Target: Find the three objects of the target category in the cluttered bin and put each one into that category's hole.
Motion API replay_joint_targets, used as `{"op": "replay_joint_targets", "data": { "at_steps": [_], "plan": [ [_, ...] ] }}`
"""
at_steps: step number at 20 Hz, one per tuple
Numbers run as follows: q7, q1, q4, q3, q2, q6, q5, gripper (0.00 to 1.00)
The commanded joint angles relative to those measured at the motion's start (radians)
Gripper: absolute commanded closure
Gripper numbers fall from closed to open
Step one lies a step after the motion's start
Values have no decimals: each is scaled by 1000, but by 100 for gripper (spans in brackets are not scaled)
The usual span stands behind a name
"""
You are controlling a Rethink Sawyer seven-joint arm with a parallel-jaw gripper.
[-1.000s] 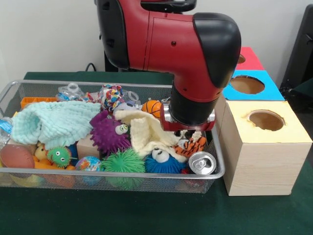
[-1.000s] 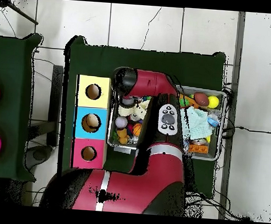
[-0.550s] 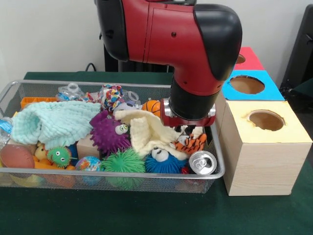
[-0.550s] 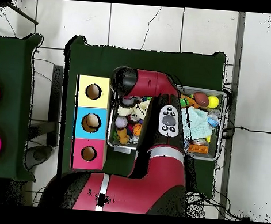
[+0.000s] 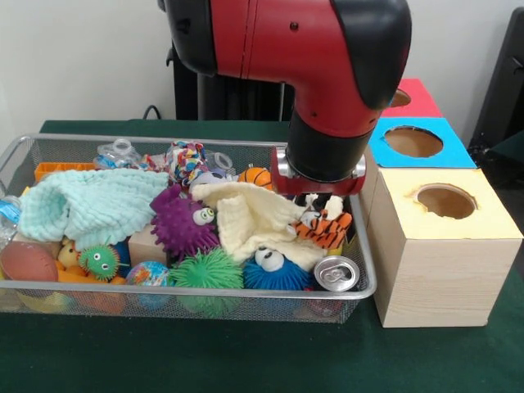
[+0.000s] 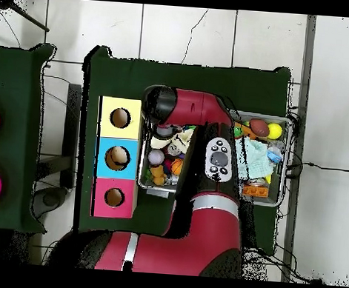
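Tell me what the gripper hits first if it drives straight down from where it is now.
Most likely the tiger plush, right under the gripper and perhaps already held; below it the cream cloth in the wire bin. Depth is uncertain.

You have the wire basket (image 5: 364, 282) on the worktop (image 5: 246, 360), with three hole boxes (image 5: 446, 246) in a row just to its right — inside, the can (image 5: 336, 273) sits at the front right corner, the tiger toy (image 5: 324, 228) just behind it.

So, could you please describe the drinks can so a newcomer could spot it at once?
Start at the wire basket and go to its front corner beside the yellow-topped box. The can lies there, the only shiny metal thing among soft toys, its silver pull-tab top facing outward.
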Motion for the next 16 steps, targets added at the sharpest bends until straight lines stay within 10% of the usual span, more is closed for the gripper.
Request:
{"op": "replay_joint_targets", "data": {
  "at_steps": [1, 16],
  "plan": [
    [97, -4, 104, 57, -52, 38, 31, 100],
    [88, -9, 102, 63, -54, 59, 32, 100]
  ]
}}
